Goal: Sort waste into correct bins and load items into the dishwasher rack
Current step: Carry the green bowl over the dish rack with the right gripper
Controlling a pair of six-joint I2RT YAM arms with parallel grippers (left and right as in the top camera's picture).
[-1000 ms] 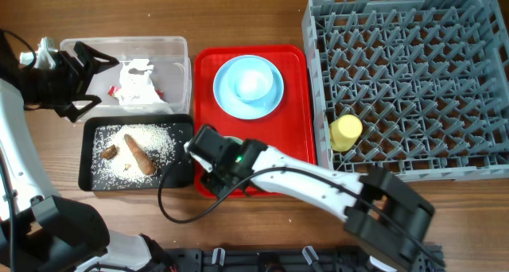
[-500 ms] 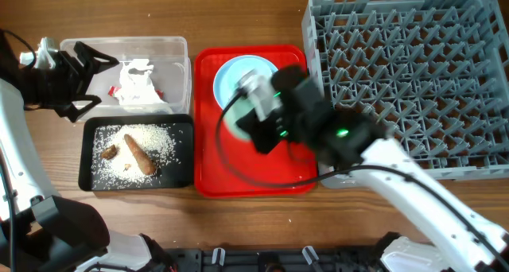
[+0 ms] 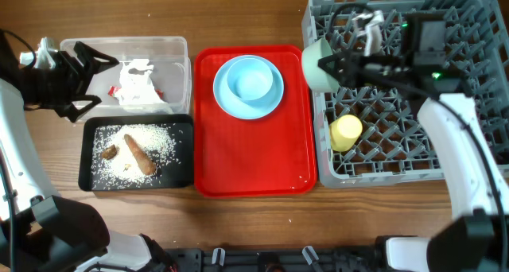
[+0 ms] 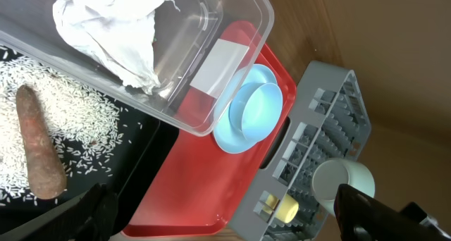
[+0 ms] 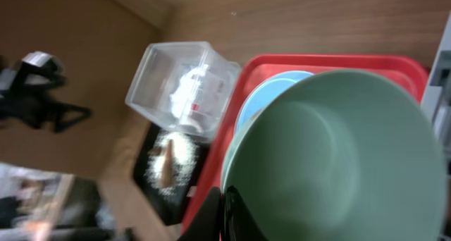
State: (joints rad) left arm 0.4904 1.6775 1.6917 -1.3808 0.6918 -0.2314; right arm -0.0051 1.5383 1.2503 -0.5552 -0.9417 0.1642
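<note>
Pinching the rim of the mint-green bowl (image 5: 331, 149), my right gripper (image 5: 227, 211) is clamped tight on it. The bowl hangs tipped on edge, as far as I can tell, over the left side of the grey rack (image 3: 402, 174), above the pegs and not yet set down. Just below it, near the rack's left wall, the yellow cup (image 3: 346, 133) is already loaded. Further out, on the red tray (image 3: 254, 165), the light blue bowl (image 3: 254, 79) sits in the light blue plate (image 3: 225, 97), both waiting. Beyond them the clear tub (image 3: 171, 49) holds the crumpled napkin (image 3: 139, 83) and the red wrapper (image 3: 112, 89). The black tray (image 3: 86, 157) holds the rice (image 3: 163, 141) and the brown carrot-shaped piece (image 3: 139, 154), so the waste looks sorted. My left gripper (image 3: 94, 79) hovers at the tub's left end, spread wide and holding nothing. I judge I'm partway through loading: next I should lower the bowl between the pegs, clear of the cup, lean it steadily, then let go
</note>
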